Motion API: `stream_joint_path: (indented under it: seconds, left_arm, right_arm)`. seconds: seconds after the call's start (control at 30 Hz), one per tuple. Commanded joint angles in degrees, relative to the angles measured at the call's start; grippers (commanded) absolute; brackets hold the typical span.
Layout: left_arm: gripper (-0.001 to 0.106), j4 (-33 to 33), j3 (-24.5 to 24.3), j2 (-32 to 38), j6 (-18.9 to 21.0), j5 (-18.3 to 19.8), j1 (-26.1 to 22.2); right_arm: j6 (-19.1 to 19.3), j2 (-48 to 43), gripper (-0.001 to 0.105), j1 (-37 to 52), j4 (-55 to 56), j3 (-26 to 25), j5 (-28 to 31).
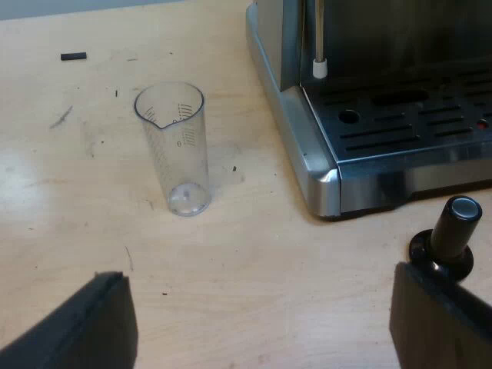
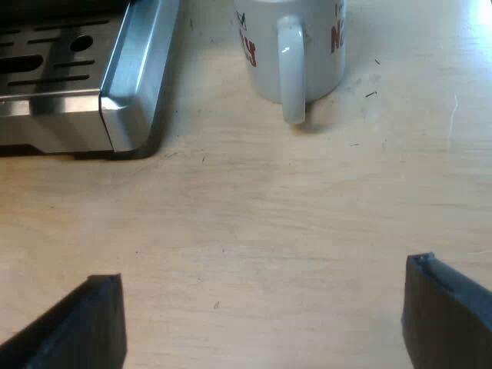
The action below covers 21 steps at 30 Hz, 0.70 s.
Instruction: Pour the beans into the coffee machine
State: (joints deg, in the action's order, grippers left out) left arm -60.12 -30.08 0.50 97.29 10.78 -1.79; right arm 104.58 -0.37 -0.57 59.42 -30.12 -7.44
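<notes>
Tabletop [image 1: 69, 192], measuring glass [image 1: 174, 147] — seemingly empty — beyond left pincer [image 1: 257, 274]

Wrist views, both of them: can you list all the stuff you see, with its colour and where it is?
table: one, light wood, under everything.
machine: one, silver, on the table.
glass: one, clear, upright on the table near the machine's corner.
tamper: one, black knob, on the table by the machine's front.
mug: one, white with red letters, on the table beside the machine.
small bit: one, black, on the table beyond the glass.
left claw: one, black, open above the table, near the tamper.
right claw: one, black, open above the table before the mug.
</notes>
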Motion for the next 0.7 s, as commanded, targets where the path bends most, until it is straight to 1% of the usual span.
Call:
stream_joint_path:
  seconds: [0.03,0.57,0.7]
  left_arm:
    - [0.07,0.43,-0.1,2.42,0.15,-0.27,0.29]
    - [0.07,0.71,-0.1,2.42,0.15,-0.27,0.29]
    - [0.07,0.85,-0.1,2.42,-1.88,-0.27,0.29]
  right_arm:
    - [-0.64,-2.65,0.079,0.21,-0.02,-0.22,-0.42]
    - [-0.76,-2.65,0.079,0.21,-0.02,-0.22,-0.42]
    - [-0.76,-2.65,0.079,0.21,-0.02,-0.22,-0.42]
